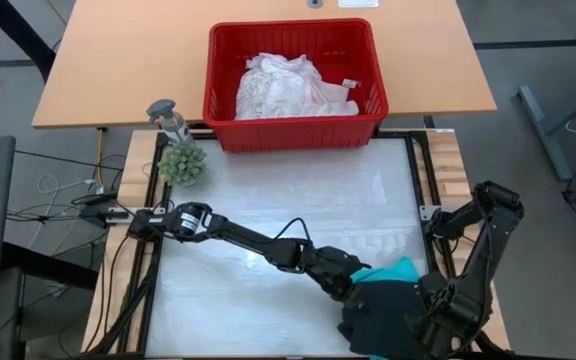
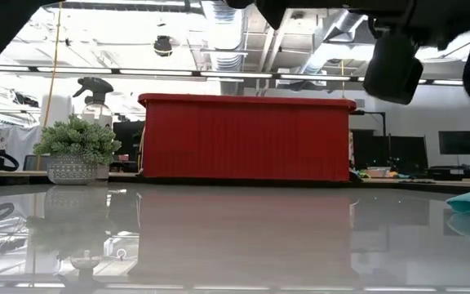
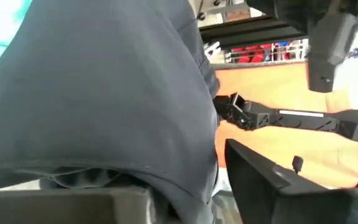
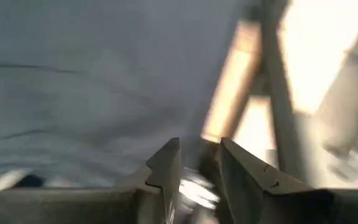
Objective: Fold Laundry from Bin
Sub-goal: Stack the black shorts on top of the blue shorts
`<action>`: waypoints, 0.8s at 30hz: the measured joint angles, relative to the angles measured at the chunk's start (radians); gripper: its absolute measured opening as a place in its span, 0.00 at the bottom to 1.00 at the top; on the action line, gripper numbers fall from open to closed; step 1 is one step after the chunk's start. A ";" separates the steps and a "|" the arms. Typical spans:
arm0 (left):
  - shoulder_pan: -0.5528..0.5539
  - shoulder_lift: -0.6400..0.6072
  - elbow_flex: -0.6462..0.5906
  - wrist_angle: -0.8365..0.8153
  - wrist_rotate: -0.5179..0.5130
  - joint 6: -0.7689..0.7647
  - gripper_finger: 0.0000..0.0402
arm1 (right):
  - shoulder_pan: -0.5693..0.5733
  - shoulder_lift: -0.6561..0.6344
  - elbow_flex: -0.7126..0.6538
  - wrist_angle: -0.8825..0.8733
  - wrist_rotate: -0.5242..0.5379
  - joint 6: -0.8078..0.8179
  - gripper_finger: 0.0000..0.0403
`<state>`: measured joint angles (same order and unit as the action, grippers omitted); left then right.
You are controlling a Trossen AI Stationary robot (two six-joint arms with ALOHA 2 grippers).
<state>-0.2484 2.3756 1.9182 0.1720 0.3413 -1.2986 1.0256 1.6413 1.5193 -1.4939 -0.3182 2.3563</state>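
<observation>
From above, we see both arms meet over a black garment (image 1: pixel 388 318) in the air above a teal garment (image 1: pixel 396 270) at the table's near right corner; the bin (image 1: pixel 224 108) at the far edge holds white laundry (image 1: pixel 286 86); at table height, the teal cloth shows at the right edge; the left gripper (image 3: pixel 185 202) sits against dark fabric, fingers' state unclear; the right gripper (image 4: pixel 199 169) shows fingers slightly parted, pinching nothing.

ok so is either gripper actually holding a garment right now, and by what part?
Cannot tell. The left gripper and right gripper sit at the black garment above the teal garment; no clear grip shows.
</observation>
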 joint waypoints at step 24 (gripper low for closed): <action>0.078 0.000 0.000 -0.026 0.381 0.161 0.57 | -0.039 0.001 -0.175 0.277 0.297 -0.181 0.37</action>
<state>-0.1702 2.3756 1.9182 0.1464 0.7223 -1.1373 0.9864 1.6421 1.3439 -1.2168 -0.0208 2.1748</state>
